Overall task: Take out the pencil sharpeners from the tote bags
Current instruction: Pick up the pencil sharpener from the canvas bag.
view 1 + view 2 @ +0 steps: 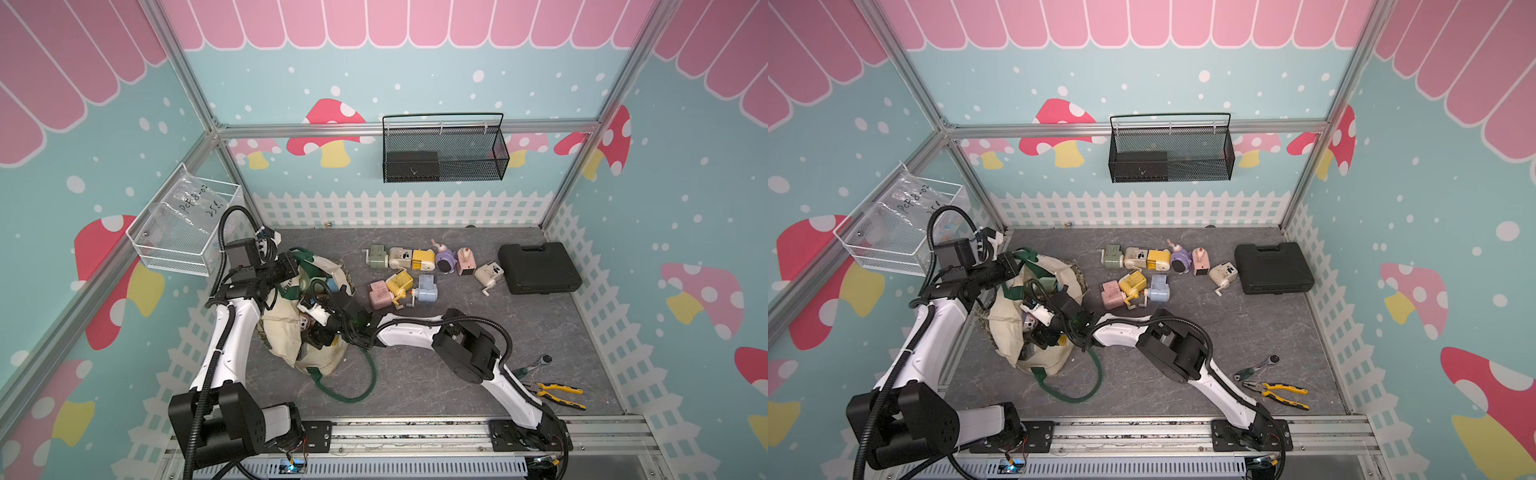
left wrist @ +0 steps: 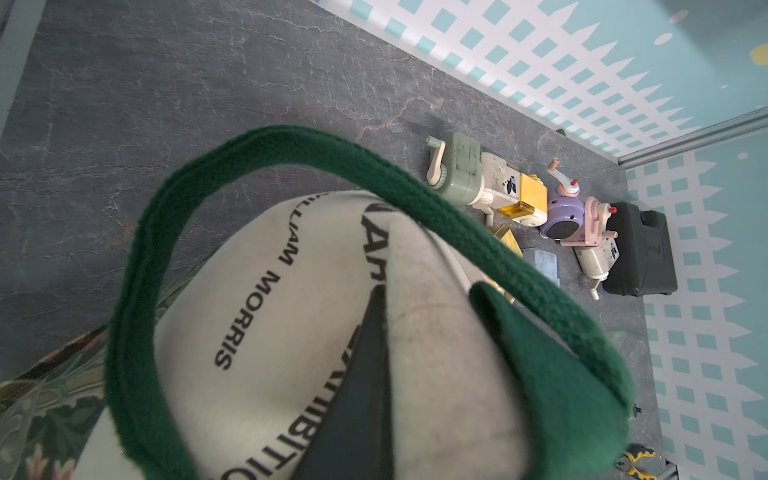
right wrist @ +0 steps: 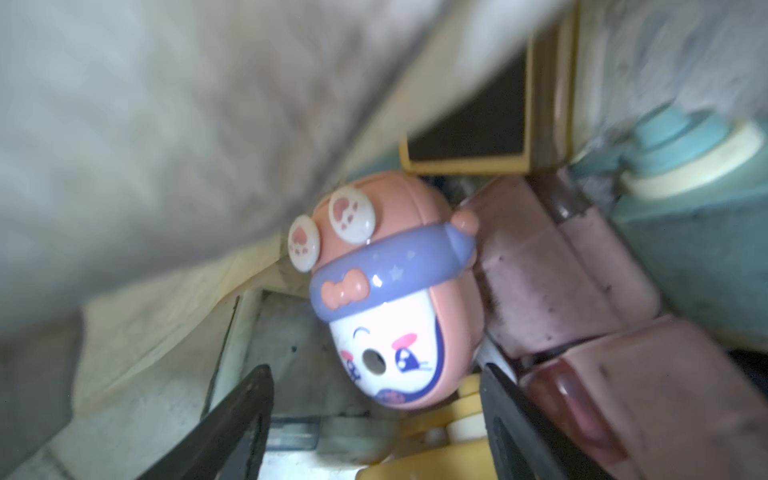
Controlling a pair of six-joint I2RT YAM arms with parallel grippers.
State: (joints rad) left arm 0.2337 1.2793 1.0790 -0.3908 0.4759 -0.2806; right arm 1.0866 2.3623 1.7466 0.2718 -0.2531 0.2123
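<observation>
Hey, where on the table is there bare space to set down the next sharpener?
Best: the grey table stretch bordered by the right arm, the black case and the pliers. Also bare: the front strip between the green strap loop of the tote bag and that arm's base. Crowded: the sharpeners at the back, and the bag itself.

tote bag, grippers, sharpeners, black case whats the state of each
tote bag, slumped, mouth open, sharpeners inside
left gripper, shut on tote bag cloth
right gripper, open inside bag, around face sharpener
face sharpener, in bag, not gripped
removed sharpeners, nine, loose outside bag
black case, shut
</observation>
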